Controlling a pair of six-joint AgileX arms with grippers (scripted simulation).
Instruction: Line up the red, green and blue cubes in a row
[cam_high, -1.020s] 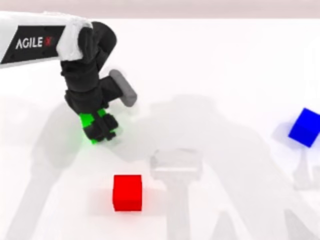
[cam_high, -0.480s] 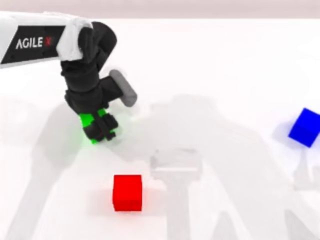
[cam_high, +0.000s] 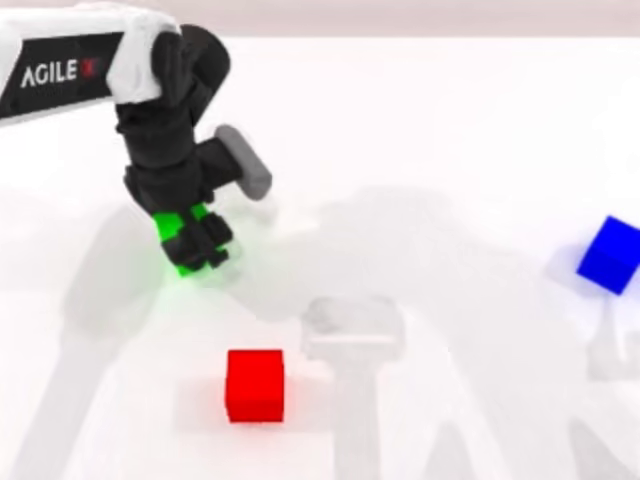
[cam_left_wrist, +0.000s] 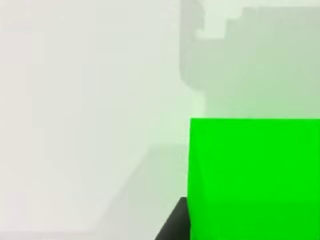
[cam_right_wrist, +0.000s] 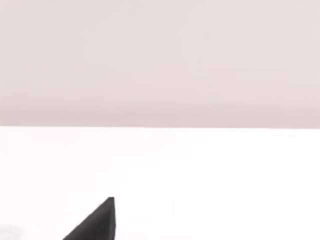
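Gripping the small, matte, bright green cube (cam_high: 178, 232) between its black fingers (cam_high: 205, 245), the left gripper (cam_high: 195, 243) hung over the white surface (cam_high: 430, 130) at the left side, and that cube filled much of the left wrist view. The matte bright red cube (cam_high: 254, 385) sat near the front edge, well apart from the matte deep blue cube (cam_high: 609, 255) at far right. The right gripper was not seen from above; whether its fingers were apart, I couldn't tell.

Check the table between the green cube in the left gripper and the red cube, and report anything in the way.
Nothing visible blocks it. The left gripper is shut on the green cube at the top view's left; the table between it and the red cube holds only shadows. The blue cube sits far right, off that path.
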